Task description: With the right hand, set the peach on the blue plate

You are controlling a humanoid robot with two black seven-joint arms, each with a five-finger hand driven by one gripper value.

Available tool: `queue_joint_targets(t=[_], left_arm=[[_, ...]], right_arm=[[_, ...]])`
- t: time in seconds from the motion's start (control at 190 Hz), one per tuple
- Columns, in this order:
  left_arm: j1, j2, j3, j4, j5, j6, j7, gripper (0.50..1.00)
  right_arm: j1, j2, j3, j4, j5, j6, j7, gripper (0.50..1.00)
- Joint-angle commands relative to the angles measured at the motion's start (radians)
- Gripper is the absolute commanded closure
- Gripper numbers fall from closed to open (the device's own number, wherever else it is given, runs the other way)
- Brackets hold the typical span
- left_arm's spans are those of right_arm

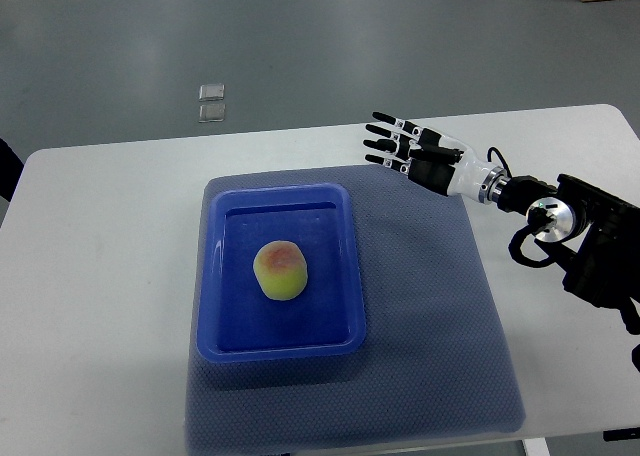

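A: We are over a white table (100, 276) on a grey floor, with a dark blue mat (430, 316) spread across its middle. Where do we find the peach (281, 270)?

B: Well off from our right hand (405, 148), toward the left arm's side and nearer our body. It sits in the middle of the blue plate (345, 276), really a shallow rectangular tray, clear of every wall.

A: So the fruit already lies where the task wants it. And the hand?

B: Empty. The fingers (385, 131) are stretched out almost straight and slightly fanned, pointing toward the left arm's side, holding nothing. It hangs over the far edge of the mat, beyond the tray's far right corner and apart from it.

A: We judge that spread pose fits a hand with nothing left to carry. The mat under the tray probably keeps it from sliding.

B: Beyond the hand, off the table, two small clear squares (211, 103) lie on the floor. Our left arm does not show.
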Motion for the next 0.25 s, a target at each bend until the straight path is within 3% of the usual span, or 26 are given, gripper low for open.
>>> queue_joint_targets(t=[0.0, 0.243], left_arm=[[0.000, 0.000, 0.000, 0.000, 0.000, 0.001, 0.000, 0.500], [0.000, 0.000, -0.002, 0.000, 0.000, 0.001, 0.000, 0.500]], right_arm=[[-0.027, 0.010, 0.031, -0.001, 0.054, 0.000, 0.006, 0.570], [-0.090, 0.045, 0.078, 0.002, 0.073, 0.000, 0.007, 0.570]])
